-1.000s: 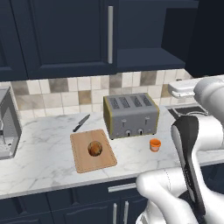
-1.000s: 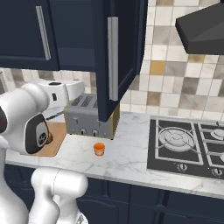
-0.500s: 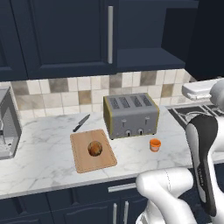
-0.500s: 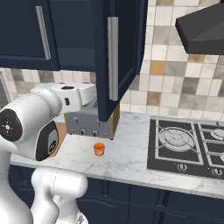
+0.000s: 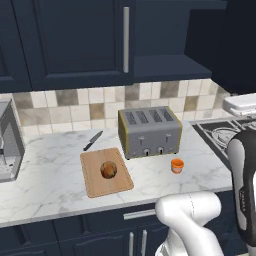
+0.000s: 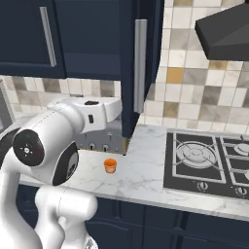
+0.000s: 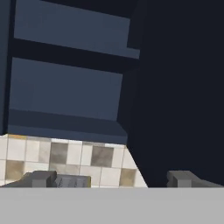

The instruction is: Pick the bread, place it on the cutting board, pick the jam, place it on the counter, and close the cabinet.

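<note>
One step remains; spread-fingered, empty gripper (image 7: 111,179) faces the open navy cabinet door (image 6: 141,73); a glancing push might slip off.

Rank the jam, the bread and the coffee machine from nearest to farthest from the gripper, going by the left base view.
1. Jam, right side, closest to the gripper at the far right.
2. Bread, on the cutting board, centre.
3. Coffee machine, far left.
</note>
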Motion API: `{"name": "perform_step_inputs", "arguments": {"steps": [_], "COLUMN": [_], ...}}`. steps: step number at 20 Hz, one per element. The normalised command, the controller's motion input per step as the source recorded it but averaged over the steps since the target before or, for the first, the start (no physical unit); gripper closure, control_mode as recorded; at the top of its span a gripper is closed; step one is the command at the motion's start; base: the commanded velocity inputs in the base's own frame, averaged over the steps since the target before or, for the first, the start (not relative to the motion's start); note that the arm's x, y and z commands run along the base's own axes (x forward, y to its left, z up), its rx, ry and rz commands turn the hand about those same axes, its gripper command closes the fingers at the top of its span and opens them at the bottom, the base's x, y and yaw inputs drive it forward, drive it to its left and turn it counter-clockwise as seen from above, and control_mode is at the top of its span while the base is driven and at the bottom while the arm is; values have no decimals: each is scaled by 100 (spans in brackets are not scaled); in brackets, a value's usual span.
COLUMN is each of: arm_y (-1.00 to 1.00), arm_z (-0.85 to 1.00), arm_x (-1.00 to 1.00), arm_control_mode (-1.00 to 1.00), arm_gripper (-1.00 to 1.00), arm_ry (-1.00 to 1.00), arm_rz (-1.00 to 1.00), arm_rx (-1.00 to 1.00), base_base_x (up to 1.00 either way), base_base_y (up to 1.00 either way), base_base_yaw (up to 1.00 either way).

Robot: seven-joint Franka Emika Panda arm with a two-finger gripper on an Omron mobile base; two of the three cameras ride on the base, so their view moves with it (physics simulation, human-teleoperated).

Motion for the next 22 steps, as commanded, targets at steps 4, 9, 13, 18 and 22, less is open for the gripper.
{"name": "perform_step_inputs", "arguments": {"steps": [4, 9, 13, 18, 22], "arm_y": [-25, -28, -33, -43, -49], "arm_z": [-3, 0, 0, 0, 0], "arm_x": [-18, -37, -36, -2, 0], "arm_control_mode": [-100, -100, -100, -100, -100], "arm_gripper": [-100, -100, -100, -100, -100], "arm_ry": [-1, -2, 0, 0, 0], "arm_rz": [0, 0, 0, 0, 3], "arm_rx": [0, 0, 0, 0, 1], "base_base_x": [0, 0, 0, 0, 0], "base_base_y": [0, 0, 0, 0, 0], "base_base_yaw": [0, 0, 0, 0, 0]}}
